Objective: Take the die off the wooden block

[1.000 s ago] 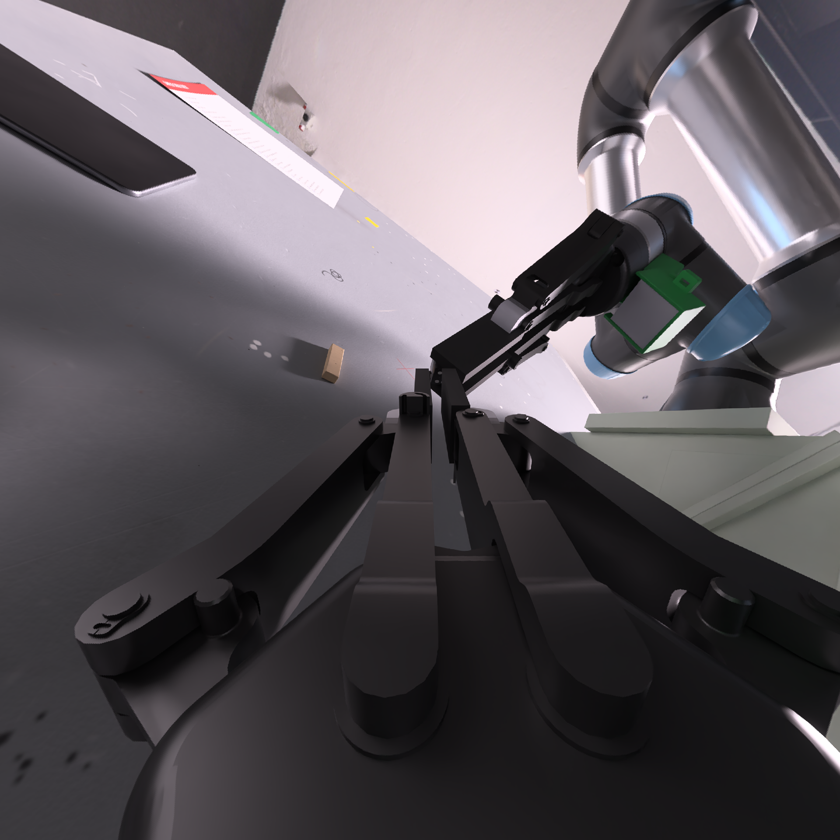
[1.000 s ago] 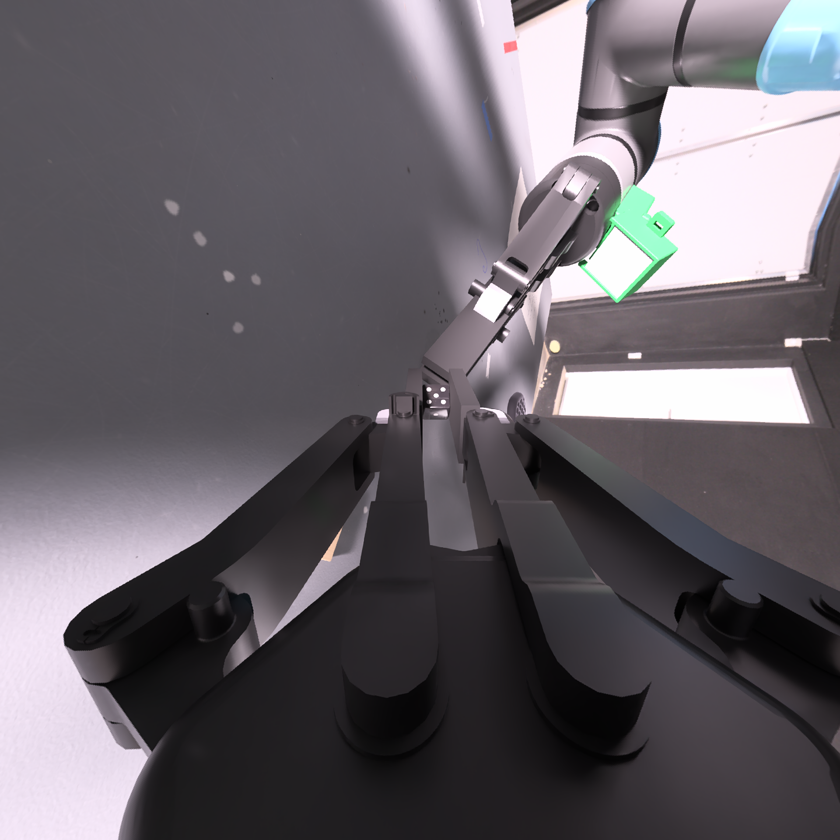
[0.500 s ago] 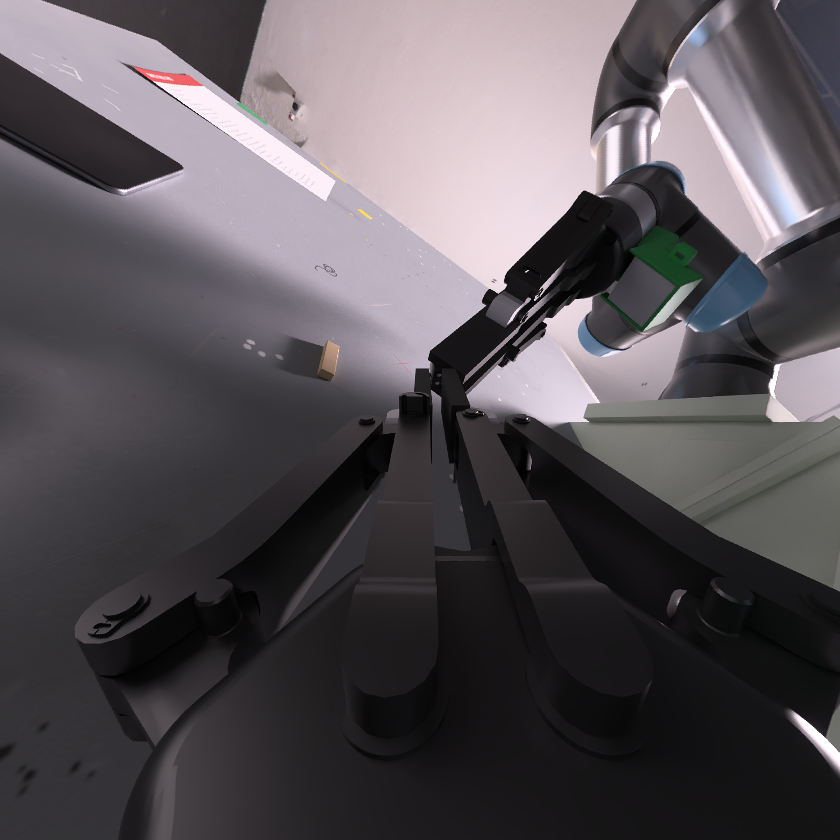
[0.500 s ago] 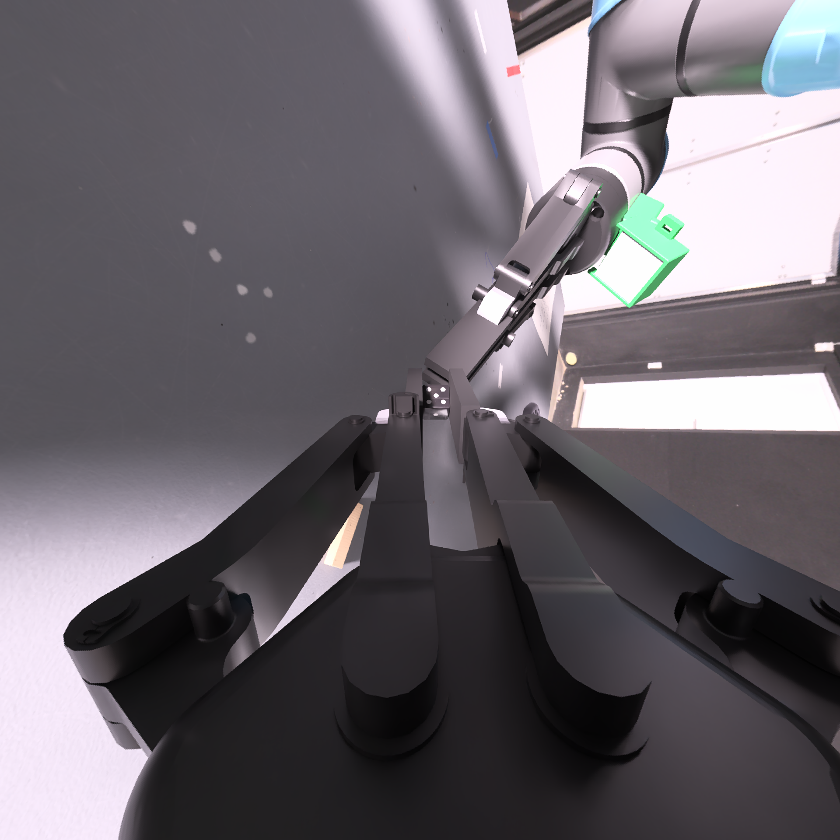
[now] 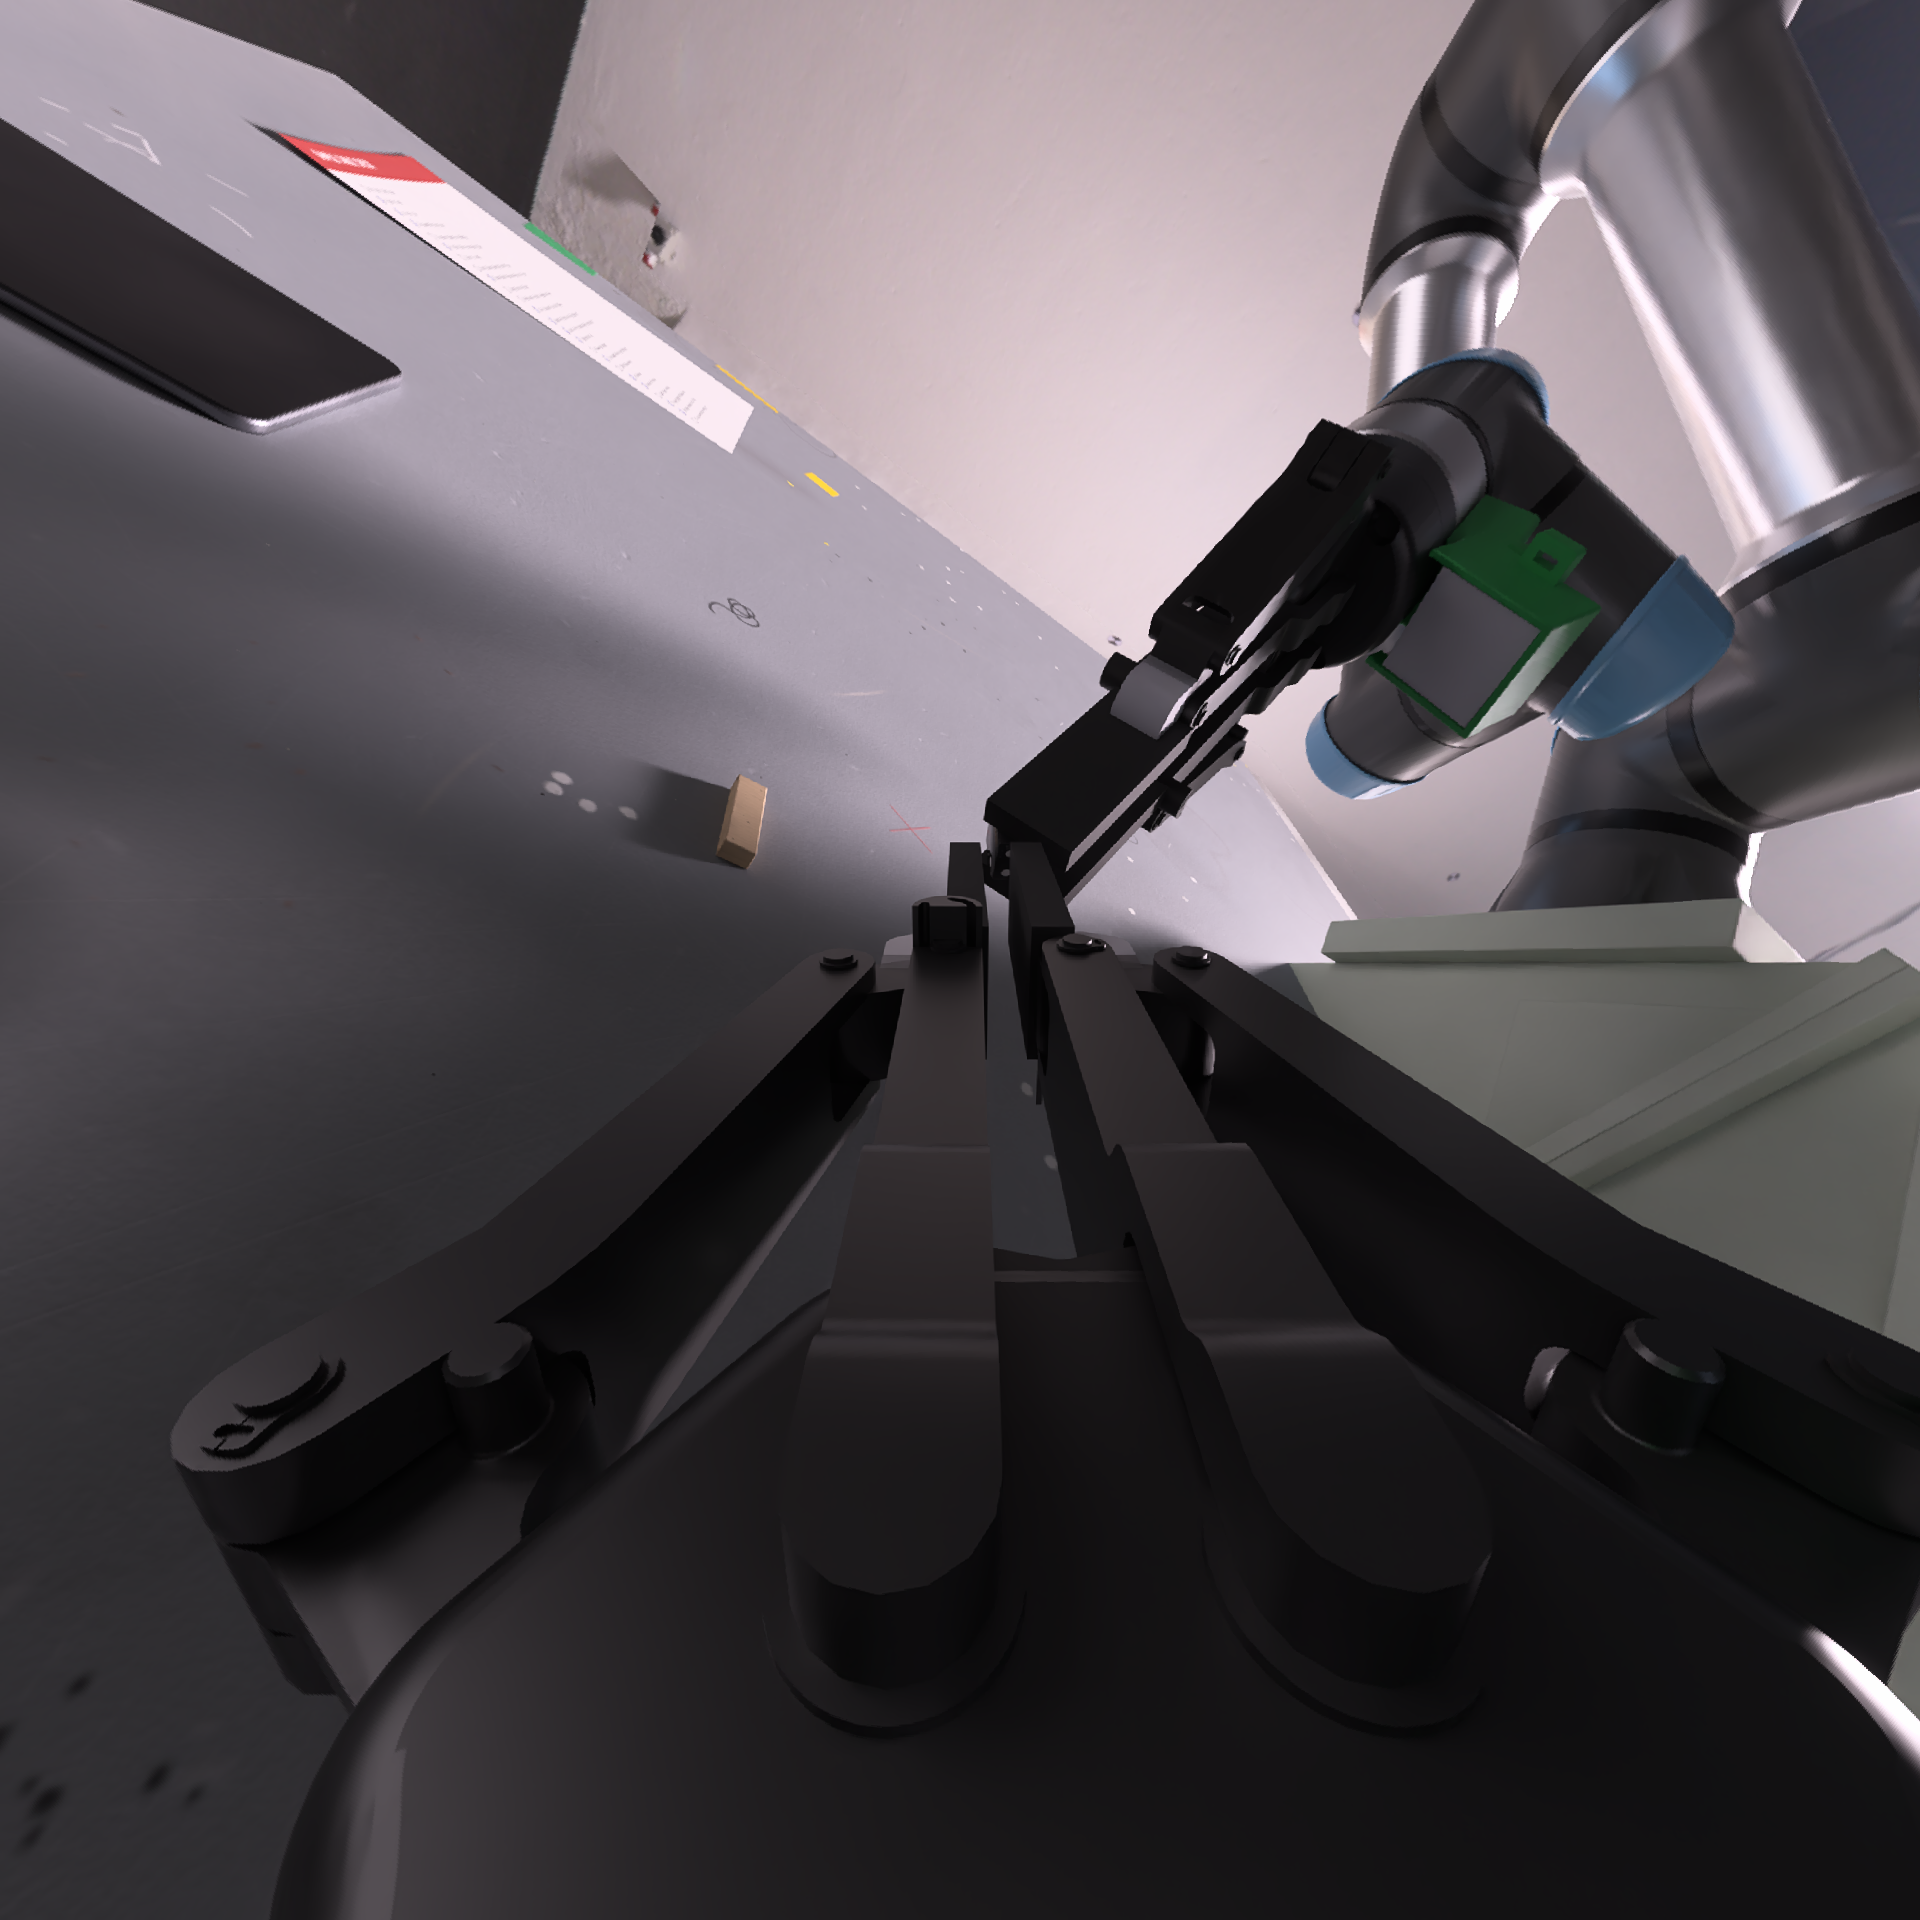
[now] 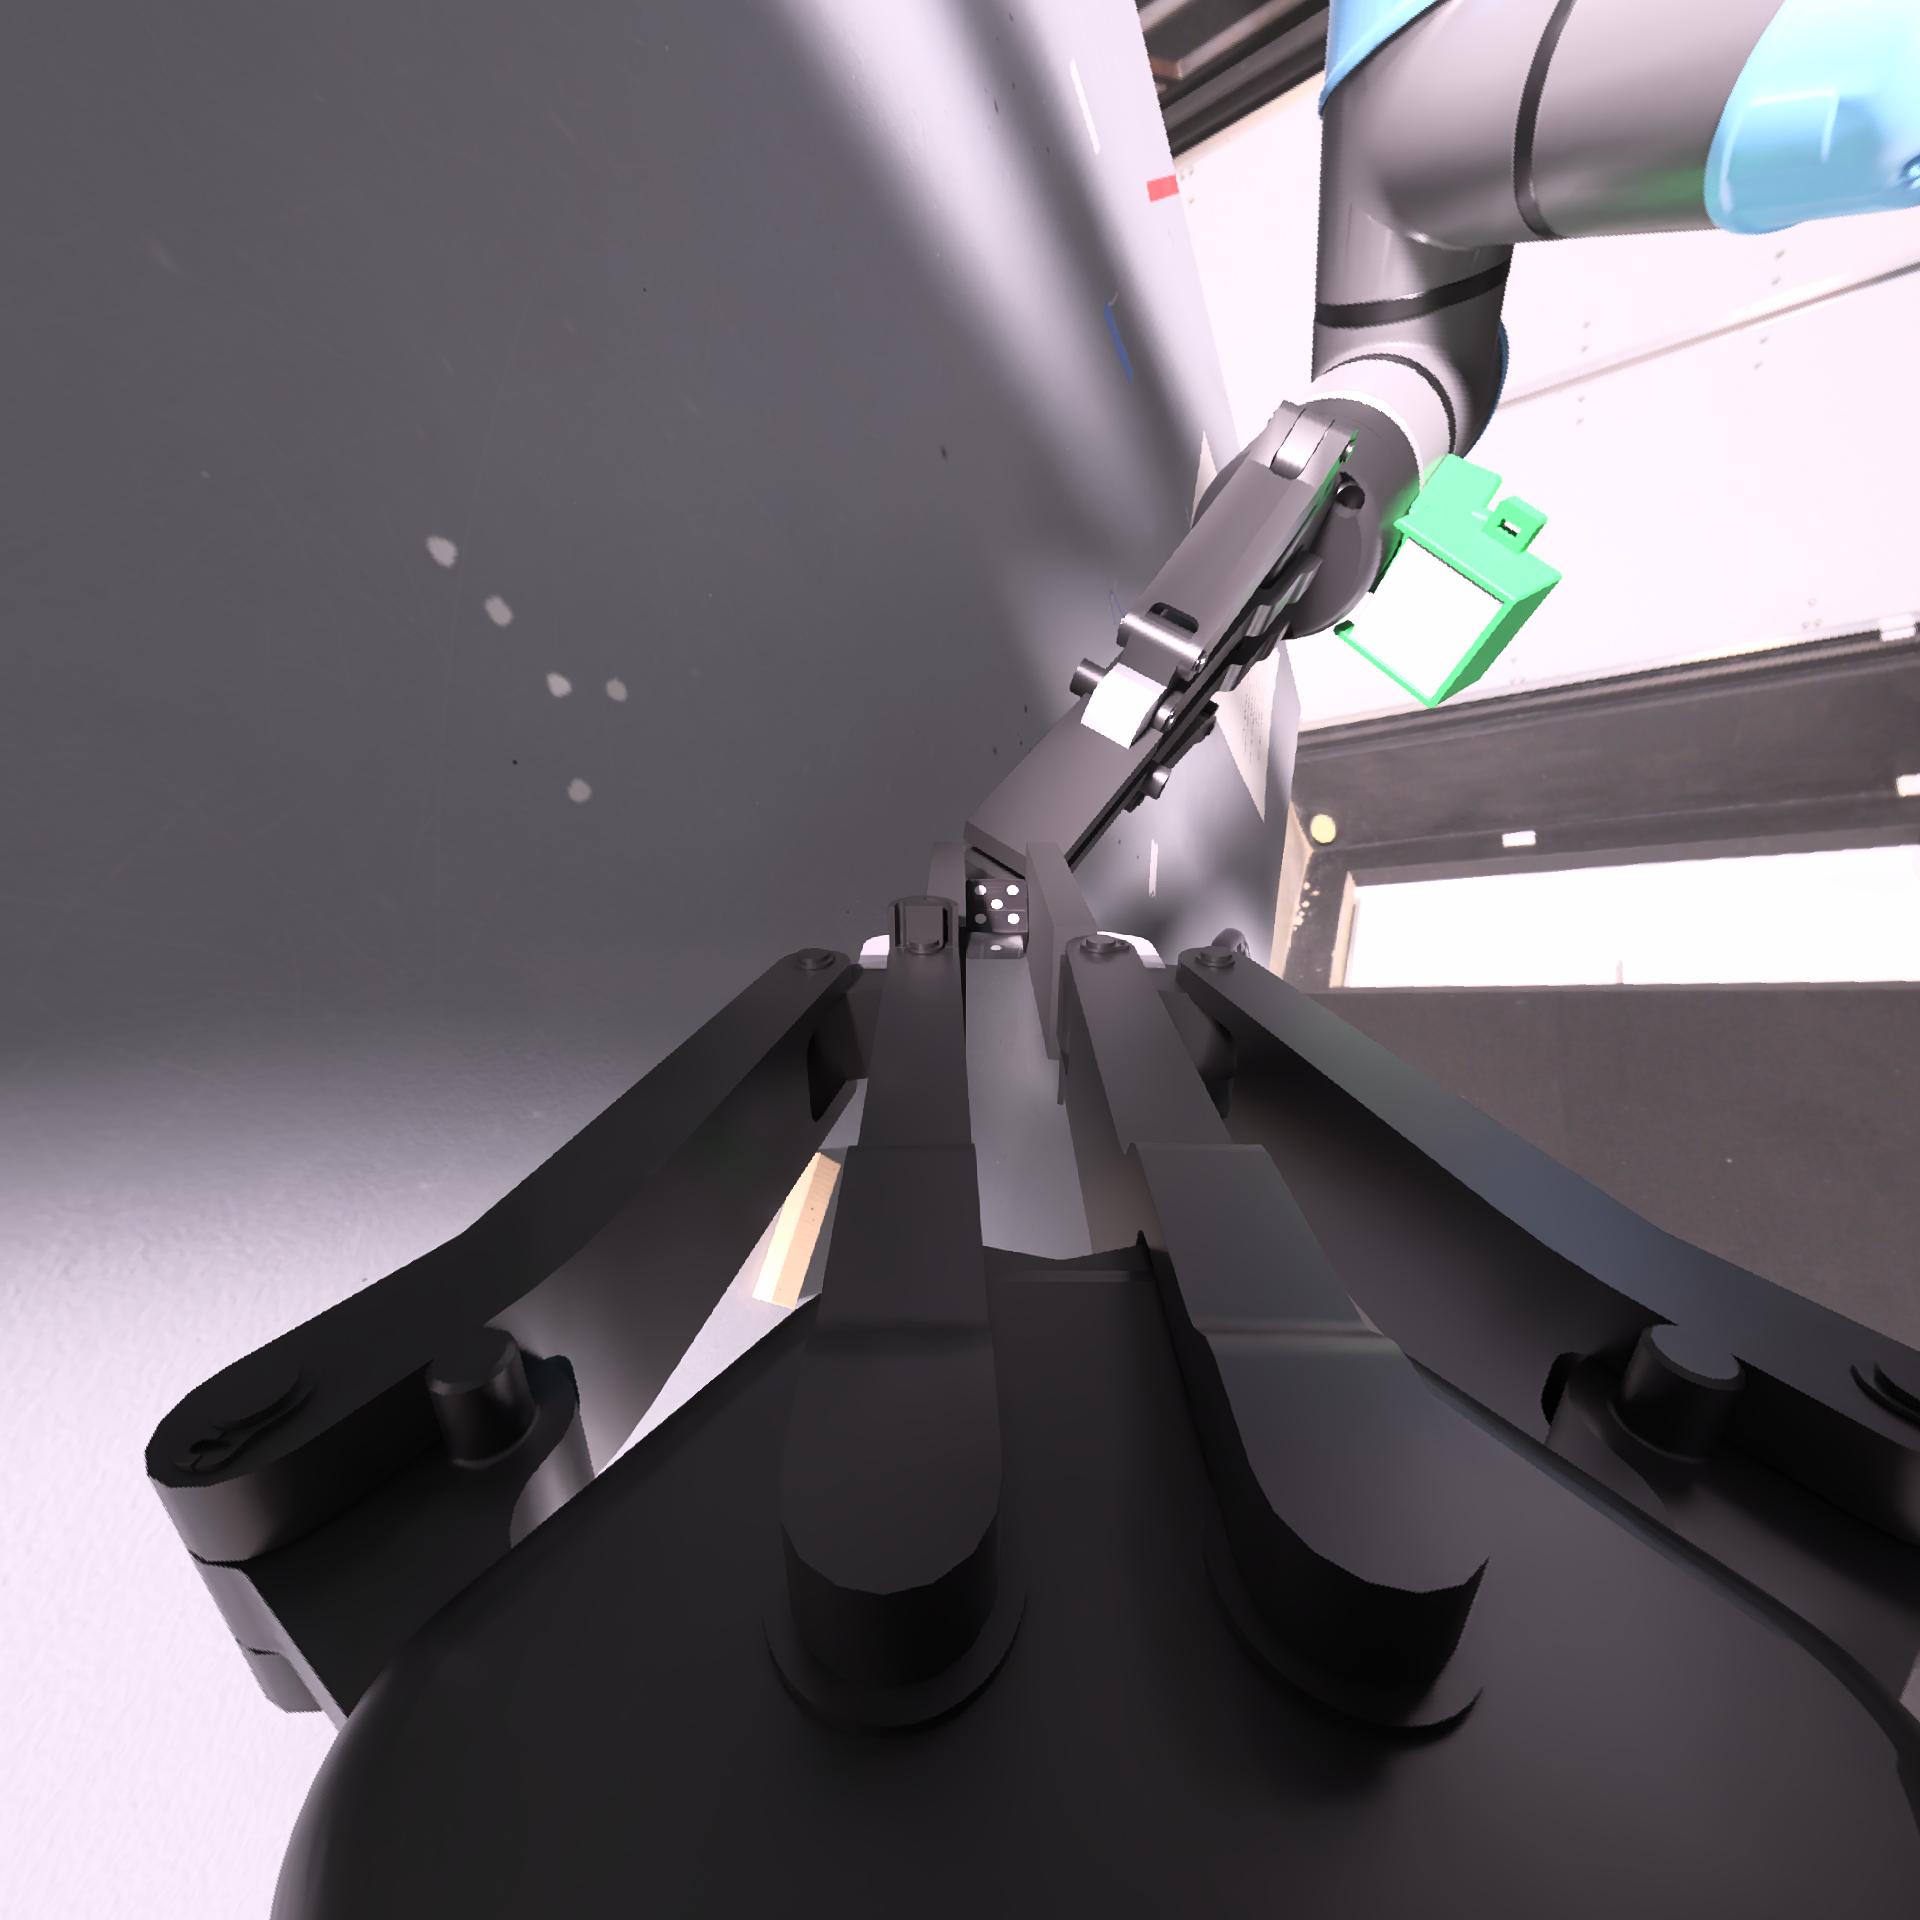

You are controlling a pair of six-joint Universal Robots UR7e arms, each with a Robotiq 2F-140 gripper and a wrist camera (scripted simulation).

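Note:
The die (image 6: pixel 1000 907), black with white pips, sits between the fingertips of my right gripper (image 6: pixel 995 914), which is shut on it. My left gripper (image 5: pixel 994 883) meets it tip to tip from the other side. Its jaws are a die's width apart and look shut on the same die, which is hidden in the left wrist view. The left gripper's tips also show in the right wrist view (image 6: pixel 997 844), and the right gripper's tips in the left wrist view (image 5: pixel 1023 826). The wooden block (image 5: pixel 743 821) lies bare on the grey table (image 5: pixel 416 675), apart from both grippers. It also shows between my finger links in the right wrist view (image 6: pixel 795 1242).
A dark flat panel (image 5: pixel 187 301) and a white sheet with a red top (image 5: pixel 540 301) lie at the table's far side. The right arm's pale green base (image 5: pixel 1558 1039) stands to the right. Small white spots (image 6: pixel 499 613) mark the table.
Both grippers stay tip to tip on the die and move together. The table slides across both views, and more of the wooden block shows in the right wrist view.

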